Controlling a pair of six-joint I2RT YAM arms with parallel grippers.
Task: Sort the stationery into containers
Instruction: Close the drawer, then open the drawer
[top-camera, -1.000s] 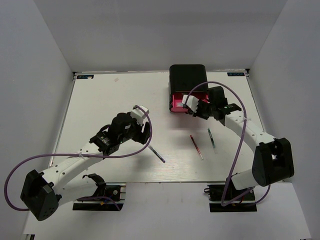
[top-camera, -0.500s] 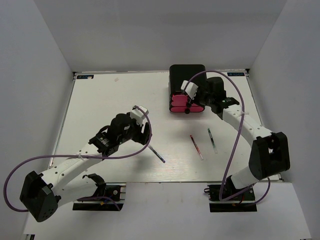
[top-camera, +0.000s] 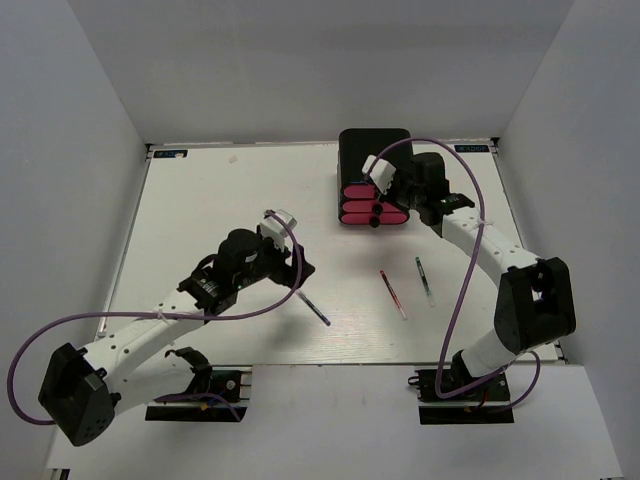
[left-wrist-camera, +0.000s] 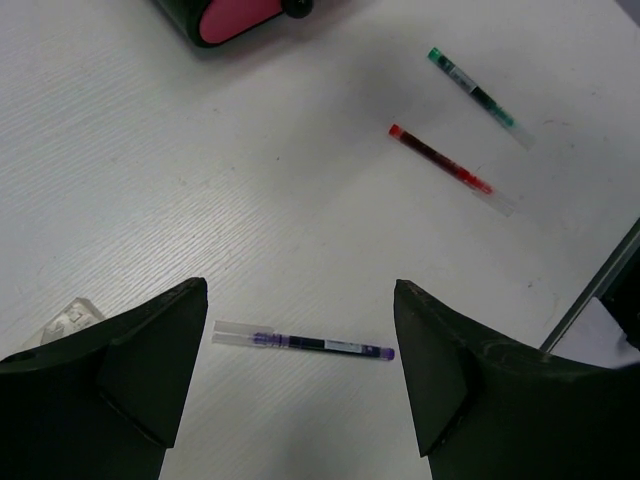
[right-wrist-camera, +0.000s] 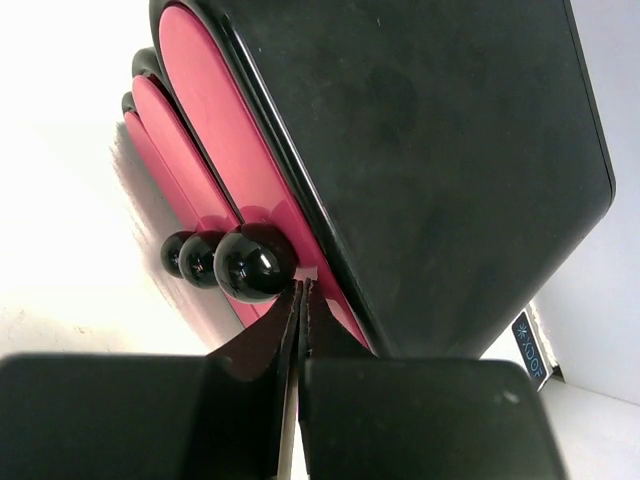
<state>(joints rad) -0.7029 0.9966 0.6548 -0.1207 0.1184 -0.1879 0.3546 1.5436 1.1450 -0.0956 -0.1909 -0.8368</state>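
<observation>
Unsorted: purple pen (left-wrist-camera: 305, 342), red pen (left-wrist-camera: 440, 167), green pen (left-wrist-camera: 470, 87) on the worktop (top-camera: 220, 200).
Drawers (top-camera: 372, 203) shut; left gripper (left-wrist-camera: 298, 300) jaws wide, right gripper (right-wrist-camera: 302, 295) jaws pinched together.

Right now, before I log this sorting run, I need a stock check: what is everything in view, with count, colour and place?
Cabinet: one, black, far side of the table, right of centre.
Drawers: three, pink with black round knobs, stacked in the cabinet.
Purple pen: one, on the table below the left fingers.
Red pen: one, on the table in front of the cabinet.
Green pen: one, right of the red pen, apart from it.
Small block: one, whitish, near the purple pen.
Table: one, white.
Left fingers: two, black, open.
Right fingers: two, black, shut, tips beside a drawer knob.
</observation>
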